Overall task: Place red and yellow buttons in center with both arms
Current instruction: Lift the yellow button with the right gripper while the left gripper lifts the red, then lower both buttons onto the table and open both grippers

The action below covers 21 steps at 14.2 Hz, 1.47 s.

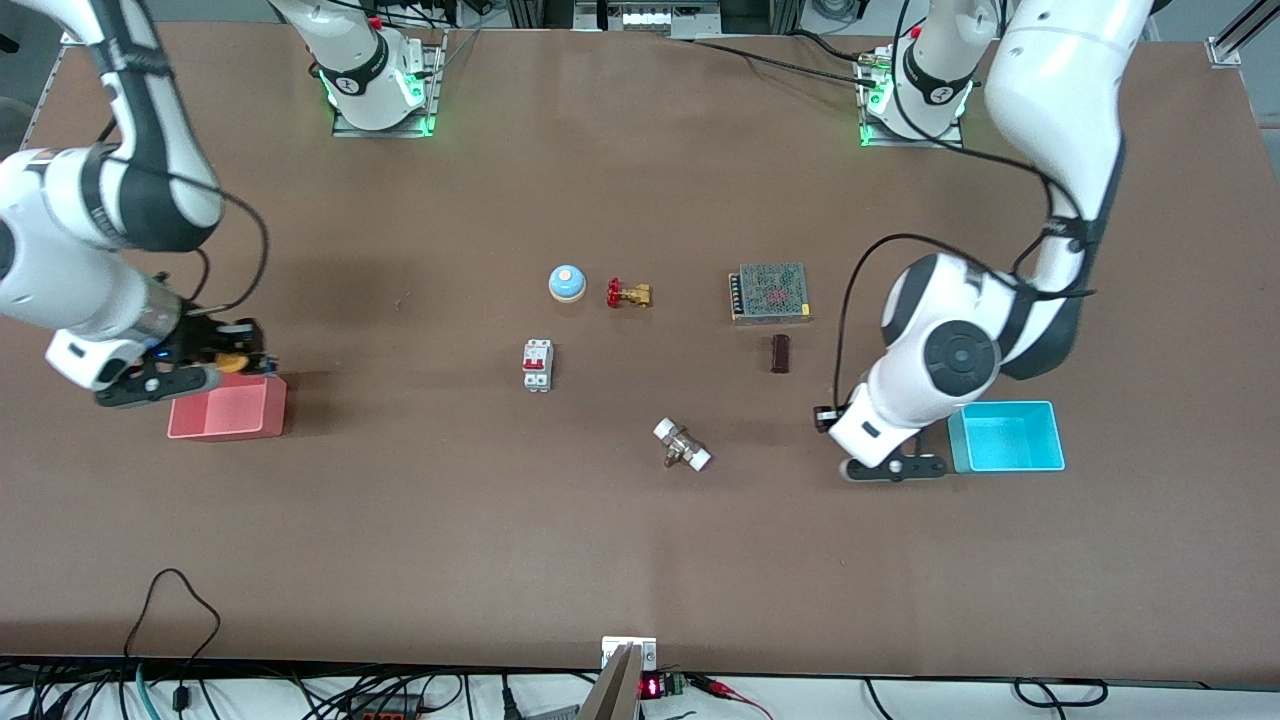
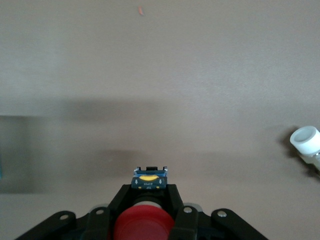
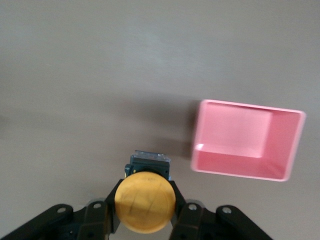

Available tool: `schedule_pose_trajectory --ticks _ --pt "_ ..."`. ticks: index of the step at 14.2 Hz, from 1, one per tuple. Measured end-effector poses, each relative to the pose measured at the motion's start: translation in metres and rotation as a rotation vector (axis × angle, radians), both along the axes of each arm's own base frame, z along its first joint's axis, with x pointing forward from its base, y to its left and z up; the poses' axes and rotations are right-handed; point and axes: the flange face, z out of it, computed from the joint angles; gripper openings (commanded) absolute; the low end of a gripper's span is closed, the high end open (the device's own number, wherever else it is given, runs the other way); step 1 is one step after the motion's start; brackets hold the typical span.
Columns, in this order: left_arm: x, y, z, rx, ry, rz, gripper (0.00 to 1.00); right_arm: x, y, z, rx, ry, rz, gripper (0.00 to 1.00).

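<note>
Left wrist view: left hand (image 2: 145, 212) is gripping the red button (image 2: 144, 226), fingers closed on its body, over bare tabletop (image 1: 640, 540) beside the cyan tray (image 1: 1005, 437). Right hand (image 3: 145, 210) is clamping the yellow button (image 3: 145, 201) over the pink tray (image 1: 228, 408) edge. Both picked, neither placed. Centre gap between breaker (image 1: 537, 365) and white fitting (image 1: 682, 445) looks open.

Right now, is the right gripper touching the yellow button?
Touching. The right wrist view shows the right gripper with its fingers closed against both sides of the yellow button, held off the table beside the pink tray.
</note>
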Motion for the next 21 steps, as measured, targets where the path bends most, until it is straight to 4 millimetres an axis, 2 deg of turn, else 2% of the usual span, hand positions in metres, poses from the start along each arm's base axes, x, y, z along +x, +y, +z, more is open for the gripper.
schedule_pose_trajectory --ticks 2,5,7,9,11,12,14,15,21 --pt "0.001 -0.005 -0.021 -0.008 -0.007 -0.002 0.24 -0.006 0.055 -0.004 0.000 0.009 -0.037 0.17" --pt "-0.003 -0.010 -0.046 -0.016 -0.016 0.016 0.25 -0.018 0.127 -0.028 -0.058 0.012 -0.065 0.17" --pt "-0.009 -0.014 -0.057 -0.020 -0.019 0.025 0.25 -0.024 0.161 -0.050 -0.060 0.010 -0.112 0.17" --pt "-0.013 -0.016 -0.066 -0.022 -0.022 0.025 0.27 -0.026 0.184 -0.074 -0.050 -0.006 -0.146 0.17" --pt "-0.016 -0.016 -0.071 -0.022 -0.021 0.025 0.31 -0.026 0.192 -0.100 -0.041 -0.031 -0.145 0.17" --pt "-0.016 -0.016 -0.072 -0.022 -0.019 0.025 0.44 -0.026 0.192 -0.111 -0.033 -0.034 -0.144 0.17" --pt "-0.017 -0.016 -0.074 -0.021 -0.017 0.025 0.90 -0.025 0.190 -0.127 -0.037 -0.032 -0.132 0.17" --pt "-0.017 -0.016 -0.075 -0.021 -0.017 0.025 1.00 -0.025 0.189 -0.132 -0.046 -0.033 -0.123 0.17" --pt "-0.017 -0.016 -0.076 -0.023 -0.021 0.026 1.00 -0.023 0.184 -0.137 -0.070 -0.045 -0.099 0.17"
